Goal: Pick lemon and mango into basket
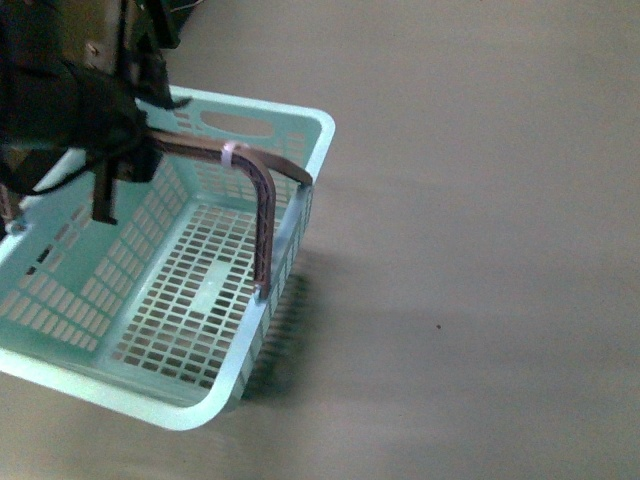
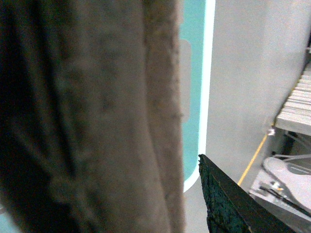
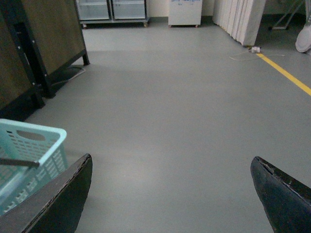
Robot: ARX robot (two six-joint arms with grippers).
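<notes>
the light aqua slotted plastic basket (image 1: 150, 400) sits on the smooth grey floor (image 1: 480, 250) at the left of the front view. one corner points away from the robot and its near rim runs off the left edge. the floor to its right and beyond is open, flat and unbroken to the frame's edges. the brown arched handle (image 1: 265, 215) stands up across the basket, with a small white tie near its bend, and the slotted bottom shows beneath it.

the dark left arm (image 1: 70, 100) hangs over the basket's far left corner, hiding that part of the rim. the left gripper (image 1: 110, 160) is only a dark mass just beside the handle's upper run. i cannot tell whether it touches the handle, or whether its jaws are apart or together.

the left wrist view is mostly filled by a blurred brown-grey surface very close to the lens. beside it are a strip of aqua rim and one dark finger (image 2: 228, 204).

the right wrist view shows the right gripper (image 3: 171, 160) with its two dark fingers (image 3: 63, 199) spread wide, holding nothing, over bare floor. the basket's corner lies beside one finger. this view shows the room beyond: wood-panelled cabinets on black frames (image 3: 48, 34), a yellow floor line (image 3: 286, 75) and white upright panels (image 3: 240, 19), all well apart from the basket.
</notes>
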